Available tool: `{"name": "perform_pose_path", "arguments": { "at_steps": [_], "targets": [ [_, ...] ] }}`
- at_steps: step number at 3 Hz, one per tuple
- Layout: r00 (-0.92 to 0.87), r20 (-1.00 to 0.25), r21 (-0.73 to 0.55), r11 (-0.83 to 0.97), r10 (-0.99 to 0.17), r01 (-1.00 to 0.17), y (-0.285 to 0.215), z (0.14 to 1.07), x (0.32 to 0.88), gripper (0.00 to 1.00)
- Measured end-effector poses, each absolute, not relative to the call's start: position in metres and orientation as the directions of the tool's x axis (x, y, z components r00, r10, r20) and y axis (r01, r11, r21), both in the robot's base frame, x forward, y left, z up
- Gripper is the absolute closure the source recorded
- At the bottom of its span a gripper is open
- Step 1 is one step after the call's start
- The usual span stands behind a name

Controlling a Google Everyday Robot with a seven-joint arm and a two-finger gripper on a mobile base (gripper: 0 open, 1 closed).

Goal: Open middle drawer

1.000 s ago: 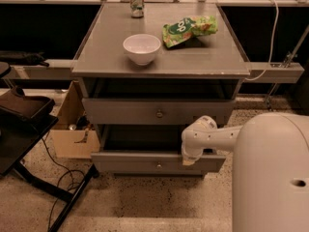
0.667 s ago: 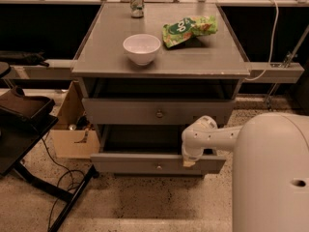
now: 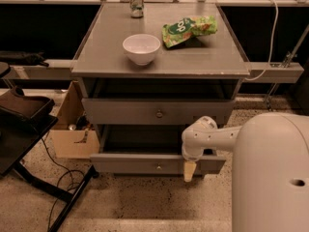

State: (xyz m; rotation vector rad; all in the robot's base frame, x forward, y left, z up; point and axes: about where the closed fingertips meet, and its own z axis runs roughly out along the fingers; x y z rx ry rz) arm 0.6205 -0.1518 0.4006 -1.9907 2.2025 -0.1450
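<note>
Dim room, speckled floor (image 3: pixel 145 202). One grey desk (image 3: pixel 207 62). Two drawer fronts under the desk top; the lower one, the middle drawer (image 3: pixel 125 163), stands pulled partway out. On the desk: one white bowl (image 3: pixel 141 47), one green bag (image 3: pixel 188 30), one can (image 3: pixel 136 1). Tool (image 3: pixel 189 173) at the drawer's front, below the desk top; spread wide open.

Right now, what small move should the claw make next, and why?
Probably move the claw left toward the knob of the middle drawer. It hangs about level, at the front of that drawer, and right of that knob.
</note>
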Motion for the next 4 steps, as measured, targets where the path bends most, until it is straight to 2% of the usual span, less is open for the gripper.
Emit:
{"name": "perform_pose_path", "arguments": {
  "at_steps": [1, 2, 4],
  "targets": [
    [-0.1, -0.062, -0.168, 0.109, -0.993, -0.98, -0.153, 0.394, 0.621, 0.0],
    [-0.136, -0.062, -0.118, 0.143, -0.989, -0.983, -0.156, 0.389, 0.59, 0.17],
    [-0.145, 0.007, -0.006, 0.145, -0.989, -0.989, -0.149, 0.4, 0.523, 0.65]
  ]
}}
